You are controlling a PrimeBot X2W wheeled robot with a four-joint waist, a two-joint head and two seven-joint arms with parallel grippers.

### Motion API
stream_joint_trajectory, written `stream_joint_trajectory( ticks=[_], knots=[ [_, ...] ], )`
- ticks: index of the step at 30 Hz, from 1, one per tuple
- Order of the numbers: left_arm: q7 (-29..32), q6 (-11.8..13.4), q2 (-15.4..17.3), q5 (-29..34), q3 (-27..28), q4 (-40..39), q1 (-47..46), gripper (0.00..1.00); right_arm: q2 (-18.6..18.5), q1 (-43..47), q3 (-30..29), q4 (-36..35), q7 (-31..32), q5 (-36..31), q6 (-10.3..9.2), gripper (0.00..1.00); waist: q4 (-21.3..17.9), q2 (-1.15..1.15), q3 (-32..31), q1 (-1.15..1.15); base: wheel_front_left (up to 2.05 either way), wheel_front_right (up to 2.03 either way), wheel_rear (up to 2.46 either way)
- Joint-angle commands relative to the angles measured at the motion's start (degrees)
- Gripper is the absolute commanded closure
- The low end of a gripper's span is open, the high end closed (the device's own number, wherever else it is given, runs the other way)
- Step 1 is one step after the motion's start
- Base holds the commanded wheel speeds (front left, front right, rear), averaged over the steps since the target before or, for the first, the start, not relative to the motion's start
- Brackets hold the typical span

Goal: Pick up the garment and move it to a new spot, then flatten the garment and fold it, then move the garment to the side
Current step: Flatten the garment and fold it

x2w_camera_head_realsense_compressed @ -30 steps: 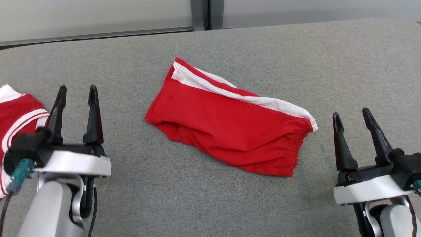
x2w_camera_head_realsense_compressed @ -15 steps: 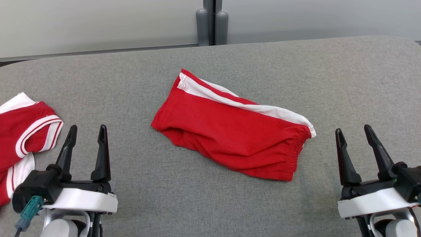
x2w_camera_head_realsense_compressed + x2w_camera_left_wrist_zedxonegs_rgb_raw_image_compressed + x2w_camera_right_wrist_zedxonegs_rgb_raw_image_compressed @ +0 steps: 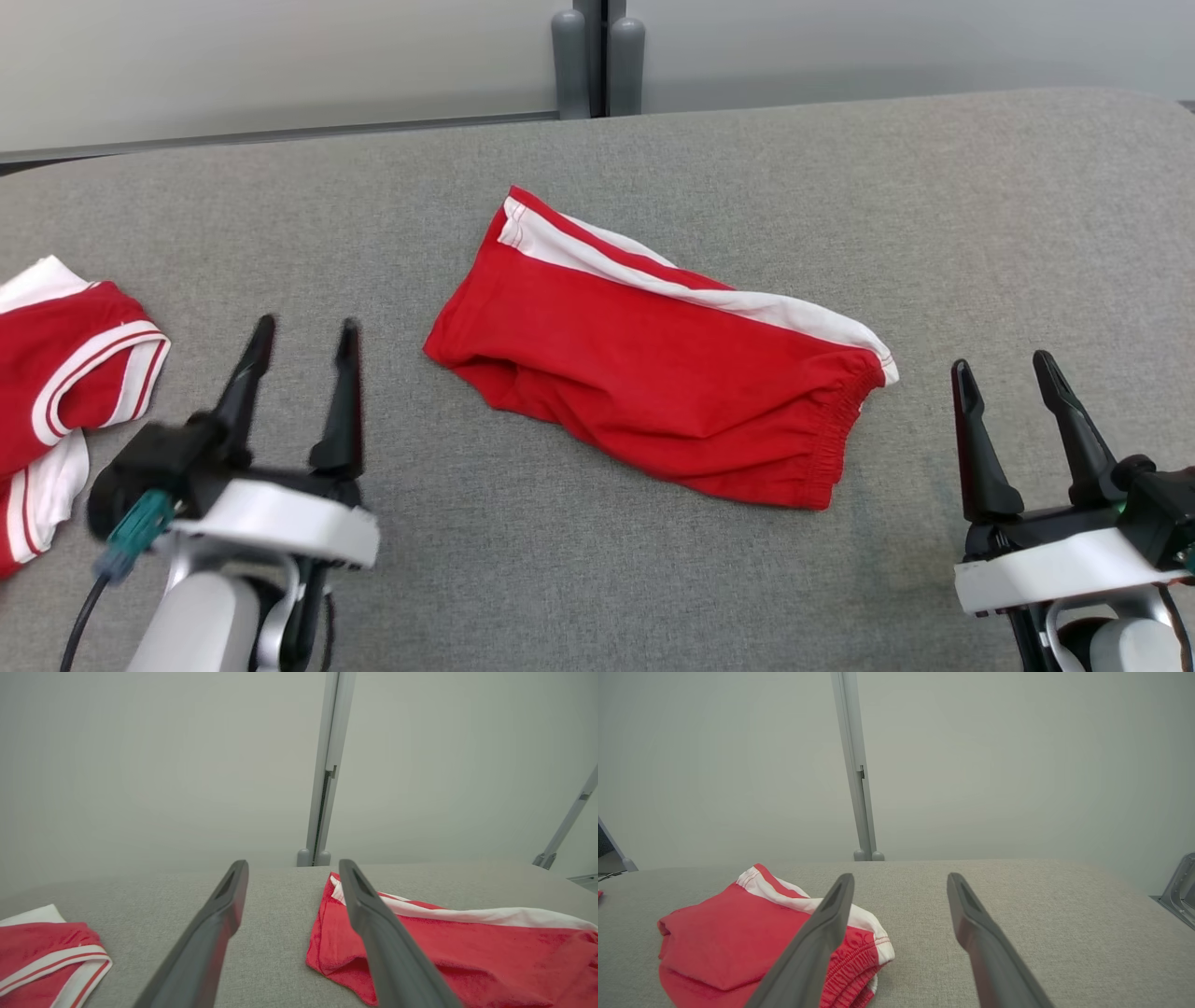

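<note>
Red shorts with a white side stripe [image 3: 653, 364] lie folded in the middle of the grey padded table, elastic waistband toward the right. The left wrist view has the shorts [image 3: 467, 952] at right; the right wrist view has the shorts [image 3: 738, 933] at left. My left gripper [image 3: 303, 336] is open, empty, above the table to the left of the shorts and blurred by motion. My right gripper [image 3: 1004, 369] is open and empty, just right of the waistband. My left gripper [image 3: 293, 865] and right gripper [image 3: 900, 877] show spread fingers with nothing between them.
A second red and white garment [image 3: 65, 373] lies at the table's left edge, also the garment [image 3: 51, 952] at lower left. A grey post [image 3: 593, 56] stands behind the table against a pale wall. Bare grey table surface [image 3: 1027, 233] stretches to the right and front.
My left gripper has moved up and to the right, toward the shorts. The head camera shifted, first upward then slightly back. The right gripper and the shorts have stayed put.
</note>
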Motion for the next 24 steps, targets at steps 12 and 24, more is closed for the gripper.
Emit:
stream_joint_trajectory(
  ticks=[12, 24],
  knots=[
    [12.8, -7.8, -2.8, -4.4, -7.5, 23.1, -18.5, 0.00, 0.4, -2.6, 2.7, 0.5, -0.7, -0.1, -0.02, 0.00, -2.8, 0.00, 4.1, 0.00, 0.00, 0.00, 0.00],
    [18.9, -9.4, -3.3, -5.6, -10.4, 46.9, -27.9, 0.22, 1.4, -4.2, 3.6, 2.8, -2.1, 0.9, -0.02, 0.00, -4.8, 0.00, 5.8, 0.00, 0.00, 0.00, 0.00]
  ],
)
